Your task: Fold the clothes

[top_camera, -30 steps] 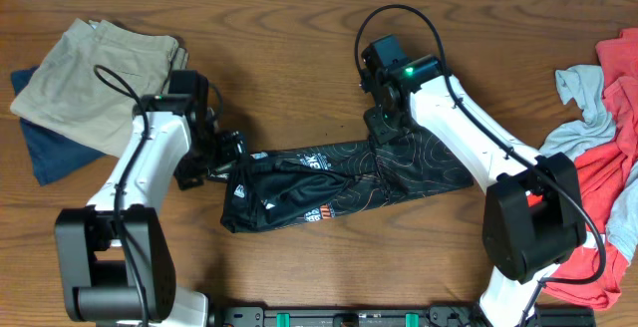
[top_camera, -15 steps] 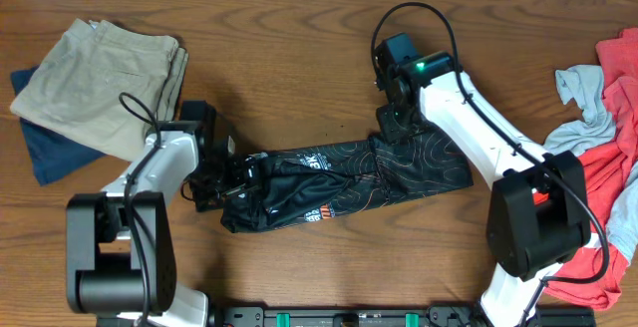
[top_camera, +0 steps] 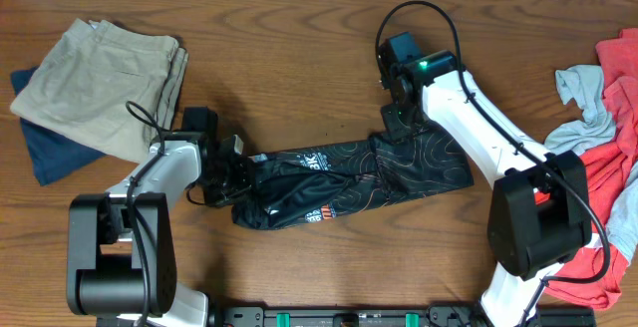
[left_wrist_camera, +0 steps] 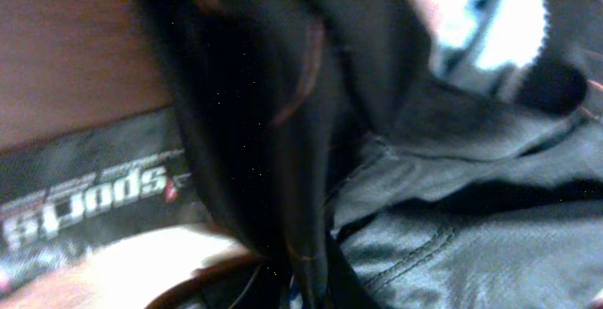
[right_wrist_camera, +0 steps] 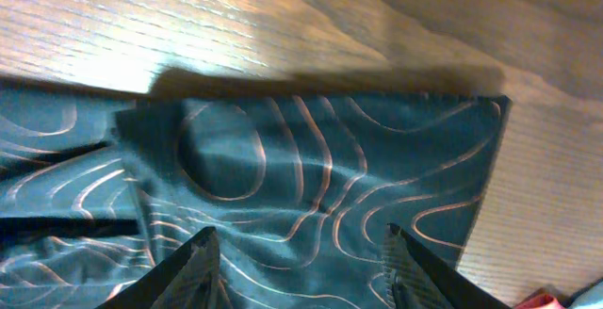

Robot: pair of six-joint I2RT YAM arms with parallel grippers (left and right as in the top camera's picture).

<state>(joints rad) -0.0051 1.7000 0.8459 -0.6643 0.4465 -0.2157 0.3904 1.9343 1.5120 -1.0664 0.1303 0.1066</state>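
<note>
One wooden bench (top_camera: 299,28) carries everything here. Across its middle, somewhat toward the near edge, lies the black T-shirt (top_camera: 339,182), bunched into a long band running left to right, with orange contour lines and white print showing on it. Against the right edge sprawls a coral-red shirt (top_camera: 603,182), and a pale grey-blue shirt (top_camera: 583,88) lies partly over it. In the far left corner a folded khaki garment (top_camera: 95,88) rests on a navy garment (top_camera: 45,153), which pokes out toward the left edge.

The right arm (top_camera: 469,118) rises from the near right corner and bends over the far side of the band's right half. The left arm (top_camera: 150,182) reaches from the near left corner to the band's left end.

The left gripper (top_camera: 231,172) sits at that left end with its jaws together. Its wrist view is filled with blurred dark cloth (left_wrist_camera: 452,215) and inverted white "sports" lettering (left_wrist_camera: 122,191), so it seems clamped on a fold of the T-shirt, though the blur hides the exact bite.

The right gripper (right_wrist_camera: 301,257) hangs over the shirt's flat right part (right_wrist_camera: 311,158), near its far hem. Its fingertips (right_wrist_camera: 198,262) stand apart, and whether they touch the cloth I cannot tell.
</note>
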